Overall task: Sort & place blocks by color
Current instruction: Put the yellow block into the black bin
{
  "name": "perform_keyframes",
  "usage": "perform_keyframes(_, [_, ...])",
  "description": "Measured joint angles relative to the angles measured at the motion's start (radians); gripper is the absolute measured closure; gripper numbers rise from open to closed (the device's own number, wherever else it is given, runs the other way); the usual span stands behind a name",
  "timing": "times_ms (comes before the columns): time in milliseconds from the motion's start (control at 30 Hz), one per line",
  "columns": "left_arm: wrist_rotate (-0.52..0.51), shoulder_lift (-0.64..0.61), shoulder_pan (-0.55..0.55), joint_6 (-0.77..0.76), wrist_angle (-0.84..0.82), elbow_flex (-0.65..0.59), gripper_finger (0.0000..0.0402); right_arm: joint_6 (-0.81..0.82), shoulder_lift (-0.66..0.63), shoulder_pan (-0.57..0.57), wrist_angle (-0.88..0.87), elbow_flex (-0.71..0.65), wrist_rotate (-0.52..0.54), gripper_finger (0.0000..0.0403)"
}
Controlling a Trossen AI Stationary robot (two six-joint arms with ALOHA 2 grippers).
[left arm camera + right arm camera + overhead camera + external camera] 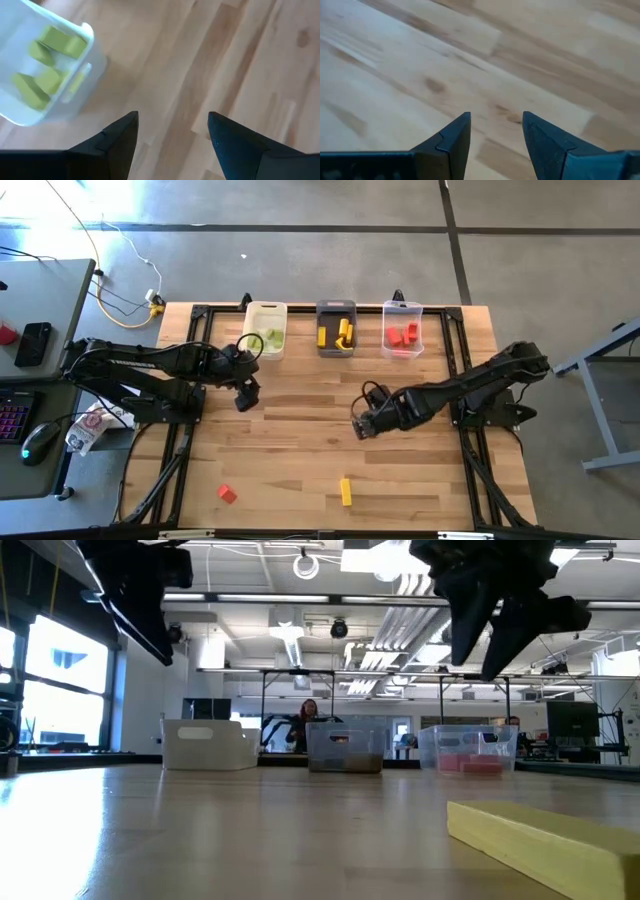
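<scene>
Left gripper [245,395] hangs over bare planks of the wooden table [300,450], fingers spread and empty, with the white rectangular plastic bin [266,328] of light green blocks [45,70] just beyond it. Right gripper [362,423] hovers mid-table, fingers parted, nothing between them. The dark grey plastic bin [336,327] holds yellow blocks [343,333]; the clear plastic bin [402,328] holds red blocks [402,335]. Well in front of both grippers, by the near edge, lie a small red cube-like block [227,494] and a short yellow bar block [346,491].
</scene>
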Motion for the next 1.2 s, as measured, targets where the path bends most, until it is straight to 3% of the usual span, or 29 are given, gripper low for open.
perform_keyframes(133, [0.055,0.000,0.000,-0.008,-0.013,0.000,0.0177,0.029,0.000,0.041,0.114,-0.001,0.028,0.0237])
perform_keyframes(433, [0.062,0.000,0.000,0.011,-0.030,0.000,0.0177,-0.040,0.000,0.109,0.454,-0.001,0.107,0.0237])
perform_keyframes(733, [0.063,0.000,0.000,0.011,-0.030,0.000,0.0177,-0.059,0.000,0.146,0.600,-0.001,0.131,0.0237])
perform_keyframes(933, [0.063,0.000,0.000,0.011,-0.030,0.000,0.0177,-0.101,0.035,0.150,0.581,0.072,0.130,0.0237])
perform_keyframes(1200, [0.064,0.000,0.000,0.011,-0.030,0.000,0.0177,-0.040,0.136,0.155,0.373,0.204,0.063,0.0237])
